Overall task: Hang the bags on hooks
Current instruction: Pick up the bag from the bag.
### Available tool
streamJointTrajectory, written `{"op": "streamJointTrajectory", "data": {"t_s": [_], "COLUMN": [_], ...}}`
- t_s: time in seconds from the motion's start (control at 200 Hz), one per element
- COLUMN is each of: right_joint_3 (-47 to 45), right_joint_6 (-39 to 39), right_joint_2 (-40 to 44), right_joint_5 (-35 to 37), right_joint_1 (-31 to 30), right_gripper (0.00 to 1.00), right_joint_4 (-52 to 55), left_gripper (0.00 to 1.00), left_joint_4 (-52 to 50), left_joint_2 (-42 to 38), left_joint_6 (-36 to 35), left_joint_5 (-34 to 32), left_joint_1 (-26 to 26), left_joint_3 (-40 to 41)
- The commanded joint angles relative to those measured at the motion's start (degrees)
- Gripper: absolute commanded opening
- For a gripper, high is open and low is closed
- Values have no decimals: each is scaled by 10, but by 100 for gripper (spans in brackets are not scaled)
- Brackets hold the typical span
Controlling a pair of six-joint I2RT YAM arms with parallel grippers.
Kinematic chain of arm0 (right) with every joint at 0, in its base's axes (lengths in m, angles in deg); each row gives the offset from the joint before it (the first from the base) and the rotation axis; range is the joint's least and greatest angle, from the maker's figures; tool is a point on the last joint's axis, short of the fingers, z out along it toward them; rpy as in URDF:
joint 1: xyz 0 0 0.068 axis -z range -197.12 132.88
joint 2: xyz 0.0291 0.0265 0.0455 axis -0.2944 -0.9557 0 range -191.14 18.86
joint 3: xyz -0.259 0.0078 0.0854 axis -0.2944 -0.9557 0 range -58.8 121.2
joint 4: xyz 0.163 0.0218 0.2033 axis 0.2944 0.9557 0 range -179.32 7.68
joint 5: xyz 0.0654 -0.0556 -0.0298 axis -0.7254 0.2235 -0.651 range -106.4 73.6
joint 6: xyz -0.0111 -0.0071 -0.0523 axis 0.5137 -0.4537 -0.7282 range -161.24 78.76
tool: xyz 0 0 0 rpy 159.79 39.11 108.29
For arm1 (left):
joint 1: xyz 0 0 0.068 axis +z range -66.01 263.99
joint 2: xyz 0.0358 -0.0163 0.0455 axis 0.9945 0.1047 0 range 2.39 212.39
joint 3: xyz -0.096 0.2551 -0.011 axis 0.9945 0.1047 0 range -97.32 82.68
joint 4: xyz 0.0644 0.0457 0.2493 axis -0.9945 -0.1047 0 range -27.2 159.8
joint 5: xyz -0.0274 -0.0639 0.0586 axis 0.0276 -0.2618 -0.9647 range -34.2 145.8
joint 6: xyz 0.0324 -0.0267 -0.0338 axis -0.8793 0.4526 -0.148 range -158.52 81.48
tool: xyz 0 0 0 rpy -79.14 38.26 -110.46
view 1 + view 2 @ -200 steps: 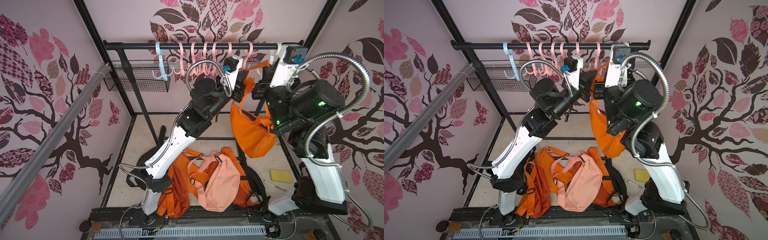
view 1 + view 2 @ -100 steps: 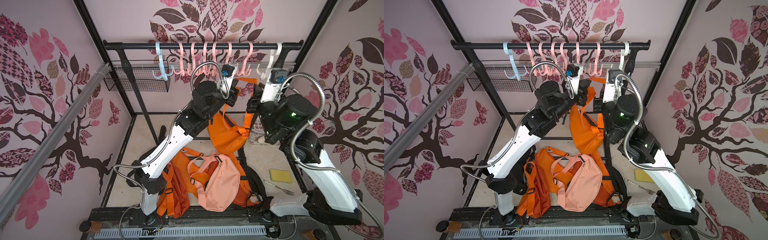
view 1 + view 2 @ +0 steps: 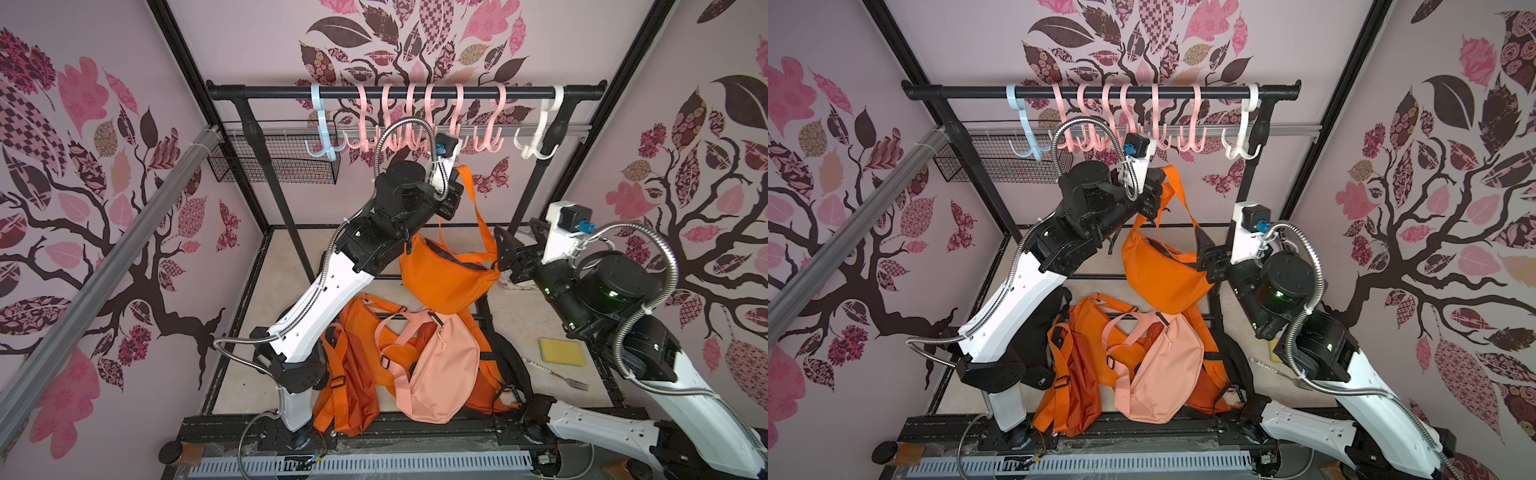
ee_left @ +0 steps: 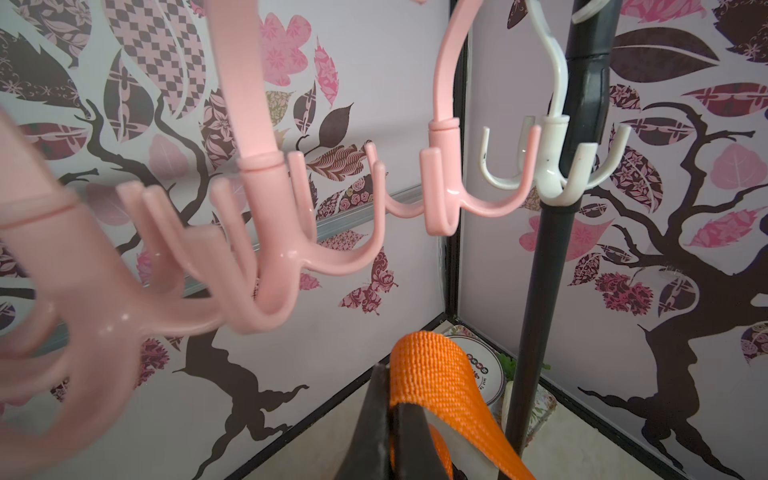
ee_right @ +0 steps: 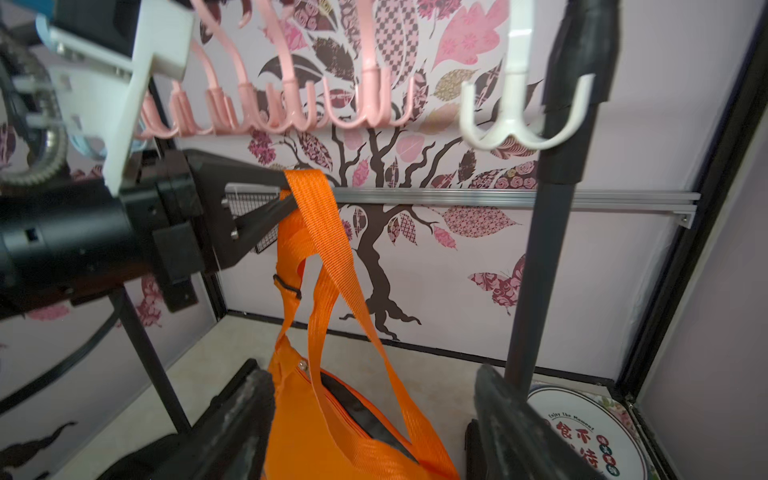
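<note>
Rack post [image 4: 540, 291] just beside white hook [image 4: 550, 183]

Yellow sponge [image 3: 562, 351] nr fork [image 3: 577, 384], wire basket [image 3: 274, 162] at back, plate [image 5: 582, 436] w/ printed text

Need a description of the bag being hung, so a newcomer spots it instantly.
Find the black rail across the back with its row of hooks. Just below it the left gripper pinches an orange strap, and the orange bag dangles from that. It is the only bag off the floor; the other bags lie heaped below.
</note>
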State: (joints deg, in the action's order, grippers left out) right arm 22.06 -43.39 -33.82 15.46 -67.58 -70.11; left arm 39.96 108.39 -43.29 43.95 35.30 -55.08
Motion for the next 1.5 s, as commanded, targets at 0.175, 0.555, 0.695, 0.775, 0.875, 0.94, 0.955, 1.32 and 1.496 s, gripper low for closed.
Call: {"op": "streamJointTrajectory", "data": {"t_s": [0.175,0.555,0.695,0.775,0.875,0.94,0.955,1.32,1.496], "right_joint_3": [-54,-76,-76,-81,-83,-88,-89,-101,-136], "right_joint_6": [-33,-56,-66,-77,-82,-80,-80,-80,-98], "right_joint_2": [-5,-46,-62,-62,-66,-58,-56,-2,-10], "right_joint_5": [-60,-81,-70,-82,-94,-91,-90,-98,-106], "right_joint_1": [20,90,90,90,90,90,90,90,91], "right_gripper": [86,85,82,74,47,31,28,27,87], "right_joint_4": [-47,-91,-108,-128,-134,-135,-136,-112,-153], "left_gripper": [0,0,0,0,0,0,0,0,0], "left_joint_4": [-45,-70,-79,-85,-87,-89,-89,-108,-115], "left_joint_2": [-26,-65,-67,-70,-76,-79,-79,-49,-56], "left_joint_6": [-13,-33,-27,-27,-27,-31,-32,-27,-24], "left_joint_5": [-12,-30,-19,-18,-21,-28,-30,-22,-19], "left_joint_1": [-10,-11,-13,-16,-17,-16,-16,-16,-15], "left_joint_3": [11,40,30,30,39,43,43,-4,-1]}}
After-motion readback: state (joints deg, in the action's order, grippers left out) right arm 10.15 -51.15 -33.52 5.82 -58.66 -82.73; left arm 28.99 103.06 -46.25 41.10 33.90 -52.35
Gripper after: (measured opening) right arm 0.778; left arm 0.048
